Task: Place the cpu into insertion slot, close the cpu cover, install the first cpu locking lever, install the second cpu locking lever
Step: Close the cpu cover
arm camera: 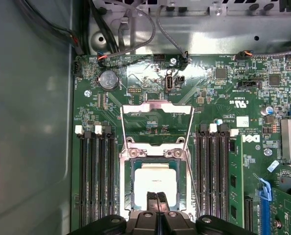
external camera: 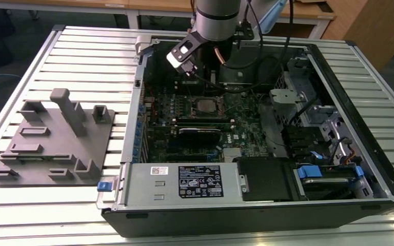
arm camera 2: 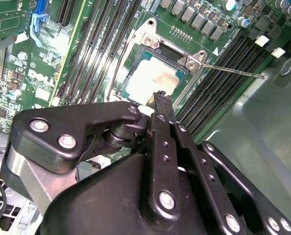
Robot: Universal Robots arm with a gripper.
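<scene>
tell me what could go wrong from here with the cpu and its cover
1. The gripper is shut, its tips close over the cpu, which lies in the insertion slot. A push down or sideways could shift the chip.
2. The cpu cover stands swung open. Closing it on a tilted chip might damage the socket.
3. A thin locking lever juts over the memory slots and might snag.

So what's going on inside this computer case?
The arm's gripper is inside the open computer case, fingers shut, poised right over the cpu, which already sits in the insertion slot. The cpu cover looks flipped open beyond it, and one thin locking lever sticks out unlatched beside the slot.
</scene>
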